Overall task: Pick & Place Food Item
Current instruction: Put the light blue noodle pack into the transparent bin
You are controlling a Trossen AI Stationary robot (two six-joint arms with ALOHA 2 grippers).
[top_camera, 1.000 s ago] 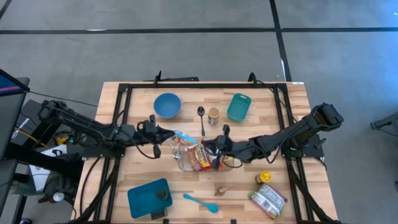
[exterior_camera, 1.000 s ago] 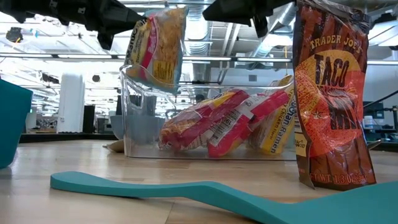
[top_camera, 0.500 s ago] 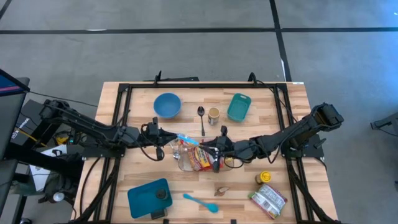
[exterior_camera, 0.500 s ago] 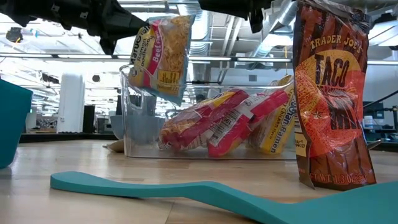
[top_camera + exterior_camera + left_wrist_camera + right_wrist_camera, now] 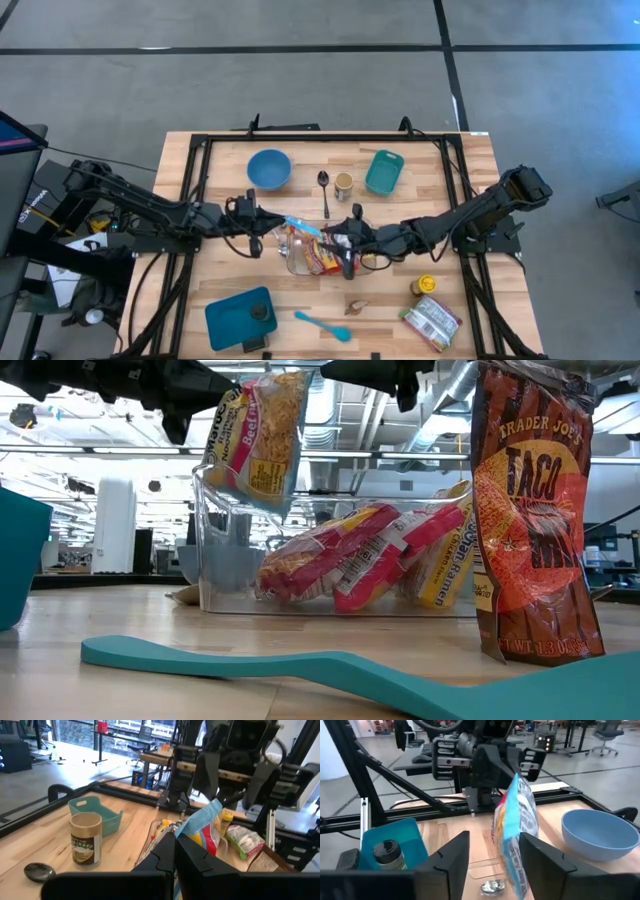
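The right gripper point(image 5: 348, 240) has spread its jaws and let go since a second ago, and the yellow-and-blue ramen noodle packet point(image 5: 255, 438) now hangs a little more upright from the left gripper point(image 5: 283, 219) alone. The left jaws are clenched on the packet's crimped top edge, holding it in the air at the far left corner of the clear plastic bin point(image 5: 330, 550), its lower end dipping just below the bin's rim in the low view. The right jaws stand parted and released, with the packet just ahead of them in the right wrist view, and hold nothing.

Inside the bin lie several red-and-yellow ramen packets point(image 5: 345, 565), tilted against one another. On the wooden counter point(image 5: 470, 160) a brown and red-orange taco seasoning packet point(image 5: 535, 520) stands upright close to the low camera, with a teal silicone spatula point(image 5: 300, 665) lying flat in front.

From above, a round blue bowl point(image 5: 268, 168), a metal spoon point(image 5: 324, 190), a small tan-lidded jar point(image 5: 343, 185) and a teal rectangular tub point(image 5: 384, 172) sit along the far side of the counter. A teal square tray point(image 5: 232, 322) lies at the near left with a dark jar on it, and a yellow-lidded jar point(image 5: 427, 286) and a green-and-white food pouch point(image 5: 431, 322) lie near the right corner.
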